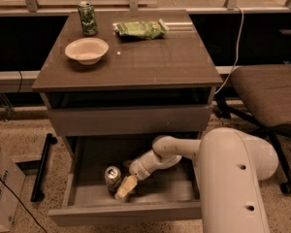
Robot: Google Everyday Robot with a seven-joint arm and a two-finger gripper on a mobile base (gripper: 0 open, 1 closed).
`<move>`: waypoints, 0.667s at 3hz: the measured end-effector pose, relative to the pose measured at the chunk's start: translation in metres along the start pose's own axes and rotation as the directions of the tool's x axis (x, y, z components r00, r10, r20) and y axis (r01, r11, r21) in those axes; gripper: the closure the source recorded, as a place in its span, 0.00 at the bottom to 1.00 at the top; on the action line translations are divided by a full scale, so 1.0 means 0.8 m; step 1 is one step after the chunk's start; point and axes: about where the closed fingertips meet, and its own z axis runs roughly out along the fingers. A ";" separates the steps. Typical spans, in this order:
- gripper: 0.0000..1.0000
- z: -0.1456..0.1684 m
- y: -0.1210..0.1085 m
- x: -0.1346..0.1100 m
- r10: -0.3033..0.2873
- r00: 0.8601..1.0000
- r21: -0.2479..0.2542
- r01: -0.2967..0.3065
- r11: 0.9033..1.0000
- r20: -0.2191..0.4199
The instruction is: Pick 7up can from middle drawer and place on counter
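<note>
found the hand (126, 187) down inside the pulled-out middle drawer (126, 212), near its front left, right up against the 7up can (112, 176) on that can's right side. could not tell how far open it was, nor whether it was gripping anything. saw the 7up can upright on the drawer floor. up on the bench (145, 64), noted a white bowl (87, 50), a dark green can (88, 18) and a green packet (138, 29).
</note>
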 end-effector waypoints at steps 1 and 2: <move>0.19 0.000 0.000 0.000 0.000 1.000 0.000 0.000 1.000 0.000; 0.42 0.000 0.000 0.000 0.000 1.000 0.000 0.000 1.000 0.000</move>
